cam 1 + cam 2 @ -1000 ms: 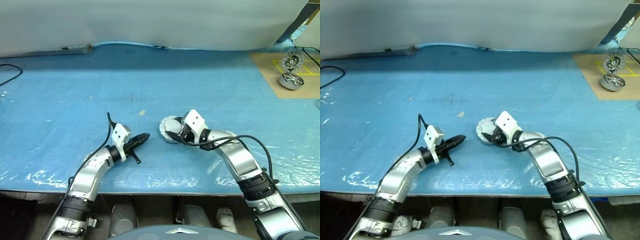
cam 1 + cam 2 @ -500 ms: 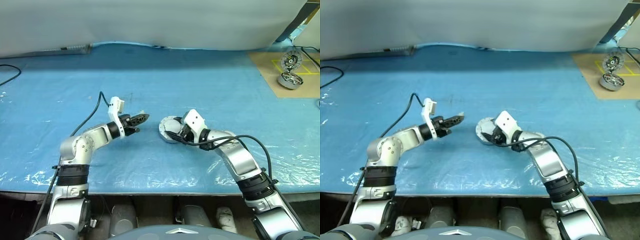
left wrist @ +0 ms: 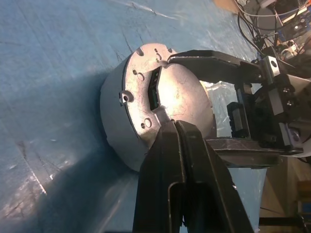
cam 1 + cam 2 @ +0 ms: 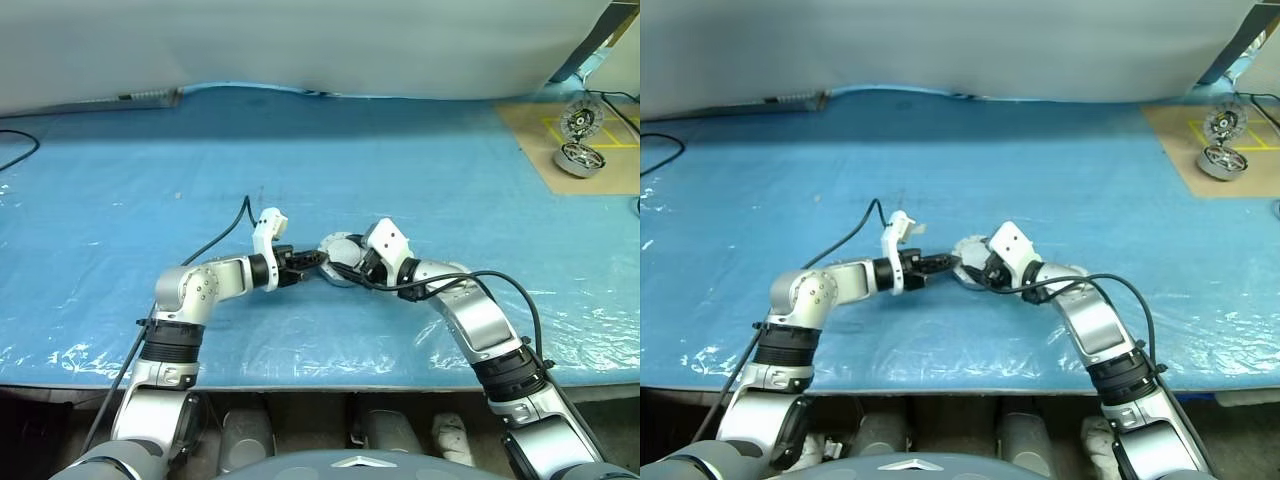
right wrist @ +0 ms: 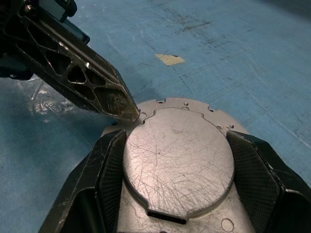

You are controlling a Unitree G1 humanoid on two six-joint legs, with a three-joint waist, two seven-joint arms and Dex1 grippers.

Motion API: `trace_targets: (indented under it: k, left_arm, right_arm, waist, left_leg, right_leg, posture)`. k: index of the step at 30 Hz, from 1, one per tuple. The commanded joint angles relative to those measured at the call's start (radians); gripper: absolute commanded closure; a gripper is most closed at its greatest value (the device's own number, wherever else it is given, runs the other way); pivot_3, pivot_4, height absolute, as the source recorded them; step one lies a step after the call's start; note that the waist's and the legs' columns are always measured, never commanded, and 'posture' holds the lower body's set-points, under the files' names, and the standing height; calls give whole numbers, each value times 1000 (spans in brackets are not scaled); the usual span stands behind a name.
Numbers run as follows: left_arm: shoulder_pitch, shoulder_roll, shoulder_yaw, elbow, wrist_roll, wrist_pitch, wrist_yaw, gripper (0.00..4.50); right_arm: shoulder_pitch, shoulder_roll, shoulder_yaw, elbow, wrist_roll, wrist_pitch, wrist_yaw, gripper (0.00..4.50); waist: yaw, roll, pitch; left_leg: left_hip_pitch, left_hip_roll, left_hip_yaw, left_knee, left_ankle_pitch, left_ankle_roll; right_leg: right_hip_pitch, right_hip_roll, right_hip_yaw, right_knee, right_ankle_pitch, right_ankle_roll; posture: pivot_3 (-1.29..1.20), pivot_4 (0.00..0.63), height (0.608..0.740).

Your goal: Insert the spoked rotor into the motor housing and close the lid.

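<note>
Blue plastic sheeting covers your table from the near edge to the pale curtain at the far side, wrinkled and shiny along the near edge, with a tan board at the far right carrying two small shiny motor-like units, well apart from the work. Near the middle of the table you have the motor housing lying closed: in both wrist views its top is a plain scratched grey disc, the lid, sitting flat on the round silver body, so no copper windings or rotor can be seen. Judging from that, the rotor is most likely already inside and the lid is down; what may remain is pressing it fully home and letting go, though you cannot confirm from here whether the lid is seated all round. Your right end effector is spread wide around the housing, one black finger on each side of the lid, bracing it. Your left end effector has its two fingers pressed together into a single point, holding nothing, with the tip resting at the lid's edge on the left side, by a small notch in the rim. A scrap of tan tape lies on the sheeting just beyond the housing.
</note>
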Motion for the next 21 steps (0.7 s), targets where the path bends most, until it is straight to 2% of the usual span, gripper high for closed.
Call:
trace_targets:
  k: [1,11,17,21]
  left_arm:
    - [-7,-6,-6,10,25,-18,11,4500]
    - [-9,-17,-5,27,52,-30,35,4500]
    - [-16,-32,-8,31,58,-28,35,4500]
    - [-4,-35,-12,20,60,-25,35,4500]
  right_arm:
    - [33,-7,22,56,-30,55,-12,1552]
    - [35,-6,27,53,-28,56,-6,1552]
    - [45,3,-4,21,21,83,13,1552]
    - [67,11,-72,-43,86,116,12,158]
  waist:
    - [0,0,0]
    - [1,0,0]
    - [1,-1,-1]
    - [5,-1,-1]
  left_leg:
    - [0,0,0,0,0,0]
    - [0,-1,0,-2,0,0]
    - [0,-3,0,-11,0,0]
    - [0,-3,0,-12,0,0]
  right_leg:
    - [0,0,0,0,0,0]
    - [1,-1,0,-3,-1,1]
    - [2,0,0,-13,0,1]
    - [3,0,0,-13,0,1]
  posture:
    - [0,150,740]
    - [0,150,740]
    - [0,150,740]
    - [0,150,740]
